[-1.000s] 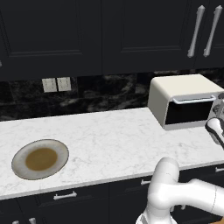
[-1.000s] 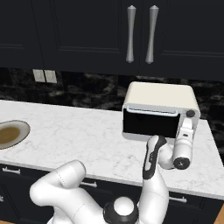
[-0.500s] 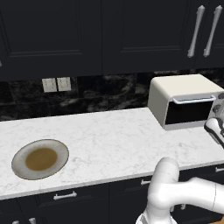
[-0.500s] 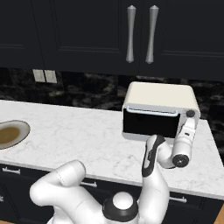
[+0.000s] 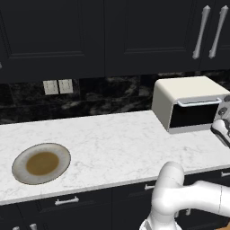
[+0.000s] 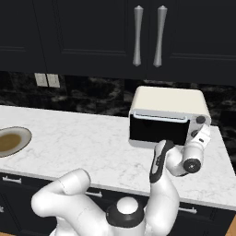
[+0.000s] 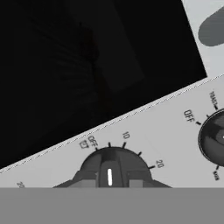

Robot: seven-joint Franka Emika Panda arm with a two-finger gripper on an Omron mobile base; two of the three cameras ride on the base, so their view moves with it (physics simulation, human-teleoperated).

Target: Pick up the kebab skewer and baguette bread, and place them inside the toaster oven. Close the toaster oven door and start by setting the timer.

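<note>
The cream-white toaster oven (image 6: pixel 168 102) stands at the back right of the counter. Its door (image 6: pixel 158 131), dark glass with a pale bar handle (image 6: pixel 159 118), is closed. My gripper (image 6: pixel 202 134) presses against the knob panel on the oven's right side, and also shows at the frame's right edge (image 5: pixel 223 117). In the hand view my gripper (image 7: pixel 109 179) is shut on the timer knob (image 7: pixel 110 165), whose white marker points between OFF and 10. A second knob (image 7: pixel 213 138) sits to its right. The kebab skewer and baguette bread are hidden.
A round plate (image 5: pixel 41 163) with a brown centre lies bare on the white marble counter (image 5: pixel 117 143) at the far left. Dark upper cabinets hang above, and dark drawers run below the counter's front edge. The arm's elbow (image 6: pixel 161 161) rises in front of the oven.
The hand has turned clockwise at the oven's knob panel. The oven, door and plate have not moved.
</note>
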